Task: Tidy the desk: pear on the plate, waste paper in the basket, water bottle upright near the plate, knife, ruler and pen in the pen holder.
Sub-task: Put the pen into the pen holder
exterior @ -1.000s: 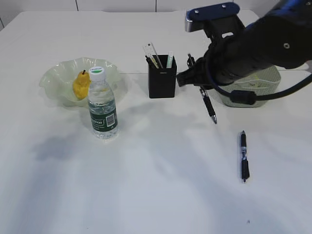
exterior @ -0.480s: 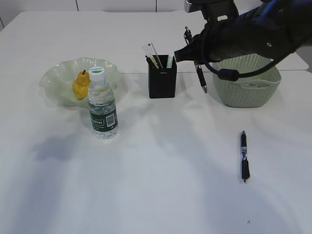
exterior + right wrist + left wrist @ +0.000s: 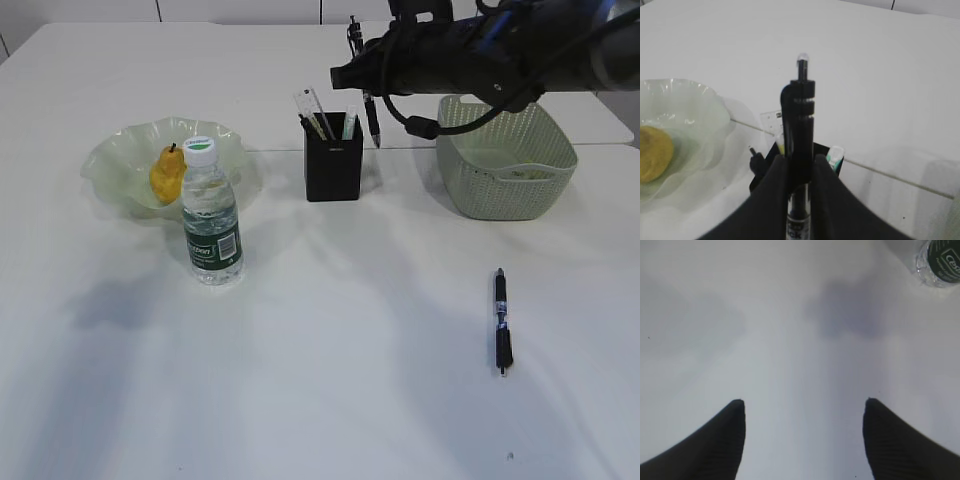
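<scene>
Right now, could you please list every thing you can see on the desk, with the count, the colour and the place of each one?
pear: 1, yellow-orange, lying in the plate.
plate: 1, pale green glass with a wavy rim, far left.
water bottle: 1, clear with dark green label, upright just in front of the plate.
pen holder: 1, black, centre back, already holding the ruler and other items.
basket: 1, sage green, back right; small scraps inside.
pen in the air: 1, black, hanging tip-down just right of the pen holder.
pen on the desk: 1, black, front right.
right hand: shut on the pen in the air.
left hand: open over bare desk.
</scene>
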